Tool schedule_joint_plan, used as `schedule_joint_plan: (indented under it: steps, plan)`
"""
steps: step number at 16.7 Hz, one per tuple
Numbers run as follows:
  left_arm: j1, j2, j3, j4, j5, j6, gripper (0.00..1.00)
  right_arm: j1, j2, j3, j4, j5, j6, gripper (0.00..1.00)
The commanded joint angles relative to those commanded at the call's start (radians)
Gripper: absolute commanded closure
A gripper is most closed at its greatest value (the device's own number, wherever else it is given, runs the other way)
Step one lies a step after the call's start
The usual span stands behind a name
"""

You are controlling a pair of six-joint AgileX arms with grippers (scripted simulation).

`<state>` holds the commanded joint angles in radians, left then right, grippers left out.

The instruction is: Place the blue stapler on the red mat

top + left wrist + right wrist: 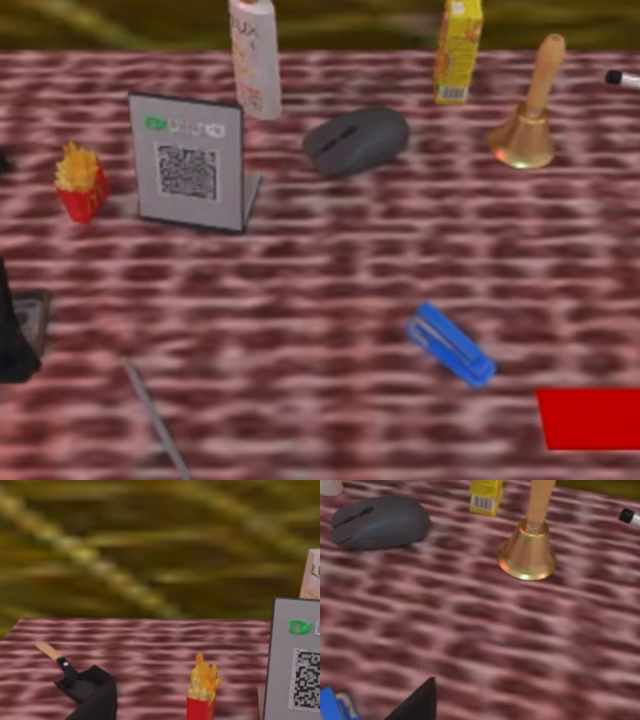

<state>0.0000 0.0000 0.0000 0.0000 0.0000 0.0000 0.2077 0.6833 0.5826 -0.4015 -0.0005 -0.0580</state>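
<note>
Left gripper (12, 345) at table's left edge; jaw state cannot tell. Small bright blue elongated stapler (450, 344) lies free, long axis diagonal, lower end toward flat red rectangular mat (590, 418), apart.

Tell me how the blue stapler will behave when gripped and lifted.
The blue stapler looks rigid and lies flat on the table, so it should neither flop nor roll. Its narrow body probably suits a grip across its width. The lighter top arm may hinge if squeezed.
</note>
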Motion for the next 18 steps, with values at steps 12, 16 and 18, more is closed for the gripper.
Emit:
schedule_joint_plan:
  steps: [12, 16, 18]
  plan:
    - [0.0, 0.0, 0.0, 0.0, 0.0, 0.0, 0.0, 0.323, 1.151, 0.889, -0.642, 0.0, -0.095, 0.0]
    - [0.0, 0.0, 0.0, 0.0, 0.0, 0.0, 0.0, 0.381, 1.349, 1.063, -0.75, 0.001, -0.111, 0.0]
    - [0.0, 0.0, 0.0, 0.0, 0.0, 0.0, 0.0, 0.394, 1.394, 1.106, -0.775, 0.002, -0.114, 0.0]
